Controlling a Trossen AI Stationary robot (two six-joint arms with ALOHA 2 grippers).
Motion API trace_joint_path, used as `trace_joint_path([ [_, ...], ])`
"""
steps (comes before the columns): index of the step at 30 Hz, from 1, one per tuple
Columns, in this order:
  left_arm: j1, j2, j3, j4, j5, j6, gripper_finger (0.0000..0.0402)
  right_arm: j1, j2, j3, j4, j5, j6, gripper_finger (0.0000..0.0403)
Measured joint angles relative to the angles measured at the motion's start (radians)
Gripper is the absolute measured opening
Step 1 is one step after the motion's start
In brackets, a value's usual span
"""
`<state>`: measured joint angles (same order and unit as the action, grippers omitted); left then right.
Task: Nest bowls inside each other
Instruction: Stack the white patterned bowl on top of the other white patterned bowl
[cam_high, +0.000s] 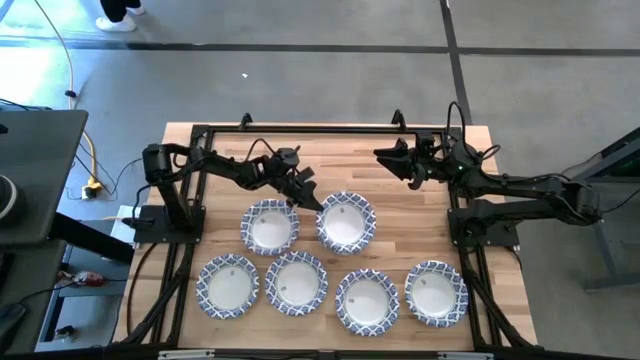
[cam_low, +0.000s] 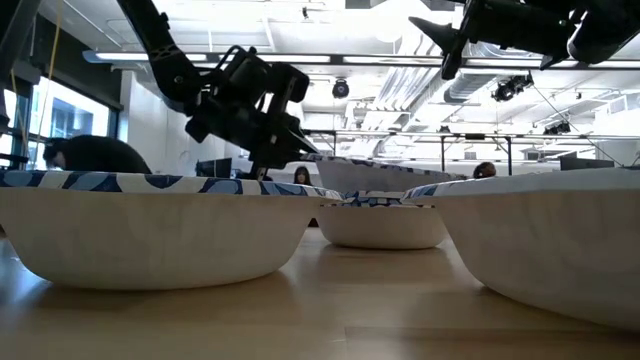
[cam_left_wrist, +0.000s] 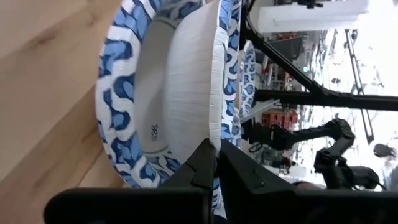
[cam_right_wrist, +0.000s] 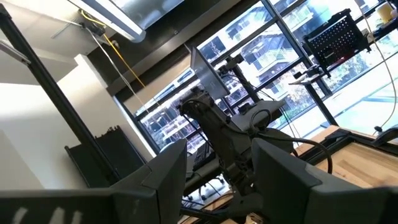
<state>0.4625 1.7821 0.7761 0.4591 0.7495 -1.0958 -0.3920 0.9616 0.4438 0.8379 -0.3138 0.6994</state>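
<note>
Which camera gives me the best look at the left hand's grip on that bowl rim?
The left wrist view: the left hand is shut on the rim of the lifted bowl, close up. The high view shows only its spot between the two back bowls. The low view shows it side-on, the pinch unclear. The right wrist view shows none of it.

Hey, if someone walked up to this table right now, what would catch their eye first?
Probably the blue-rimmed bowls spread in two rows across the wooden table, two behind and four in front. Next, the left hand, shut on the rim of the back right bowl, which the left wrist view shows tilted up over another bowl. The right hand waits open, up over the back right part of the table.
</note>
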Motion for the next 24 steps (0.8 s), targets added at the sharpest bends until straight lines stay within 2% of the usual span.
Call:
trace_joint_path([
  [6,0.0,0.0,0.0,-0.011,-0.018,0.0,0.0007,0.0,0.0,0.0,-0.001,-0.004,0.0,0.0172],
  [9,0.0,0.0,0.0,-0.015,-0.018,0.005,0.0024,0.0,0.0,0.0,-0.002,-0.011,0.0,0.0172],
  [13,0.0,0.0,0.0,-0.014,-0.018,0.004,0.0067,0.0,0.0,0.0,-0.002,-0.012,0.0,0.0172],
  [24,0.008,0.0,0.001,0.019,-0.02,0.008,0.0216,0.0,0.0,0.0,-0.002,-0.035,0.0,0.0172],
])
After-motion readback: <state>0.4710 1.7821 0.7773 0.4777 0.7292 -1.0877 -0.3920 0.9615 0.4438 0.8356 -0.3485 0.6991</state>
